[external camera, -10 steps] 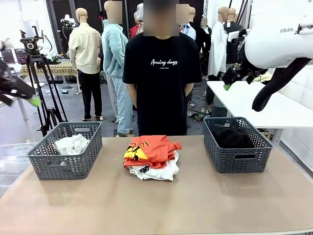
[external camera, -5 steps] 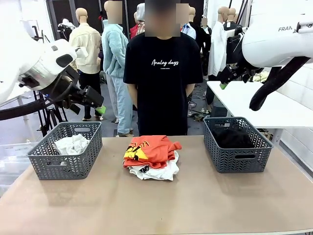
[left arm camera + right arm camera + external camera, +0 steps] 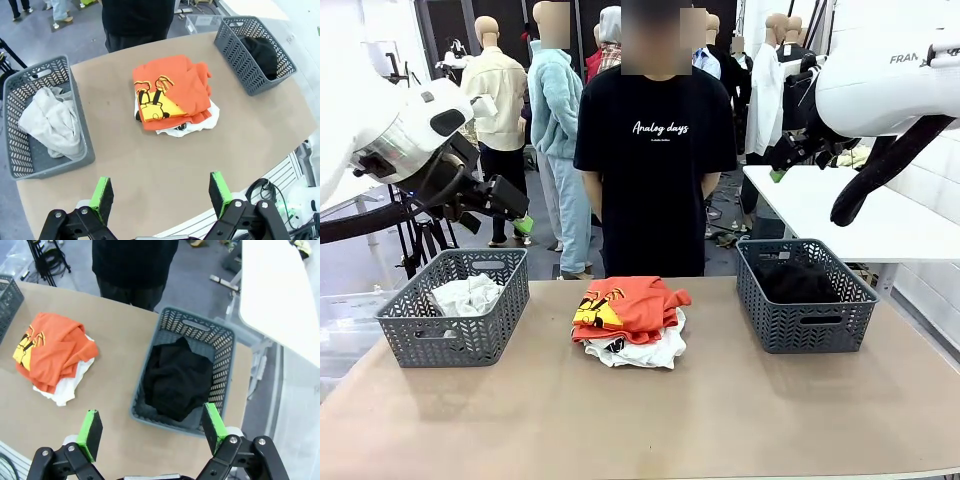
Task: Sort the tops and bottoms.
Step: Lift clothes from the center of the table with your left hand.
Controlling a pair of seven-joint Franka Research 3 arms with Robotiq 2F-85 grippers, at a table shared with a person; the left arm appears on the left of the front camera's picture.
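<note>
An orange-red T-shirt point(image 3: 630, 303) with a yellow and black print tops a pile in the table's middle, over white tops point(image 3: 642, 350). In the left basket point(image 3: 420, 335) lies a pale top point(image 3: 467, 295). Black bottoms point(image 3: 795, 280) fill the right basket point(image 3: 810, 325). High above the left basket my left gripper point(image 3: 518, 212) hangs open and empty. Its wrist view looks down between its fingers point(image 3: 102, 192) on the orange-red T-shirt point(image 3: 170, 92). My right gripper point(image 3: 782, 168) is open and empty, raised above the right basket point(image 3: 200, 325) and the black bottoms point(image 3: 177, 380).
A person in a black lettered T-shirt point(image 3: 655, 160) stands at the far edge, behind the pile, arms held back. A white table point(image 3: 840, 210) stands behind the right basket, a tripod point(image 3: 415, 230) behind the left one. Bare tabletop point(image 3: 640, 420) spreads in front of the pile.
My left arm has swung in from the far left edge to a spot high above the left basket. The right arm has shifted only slightly. The clothes lie as before.
</note>
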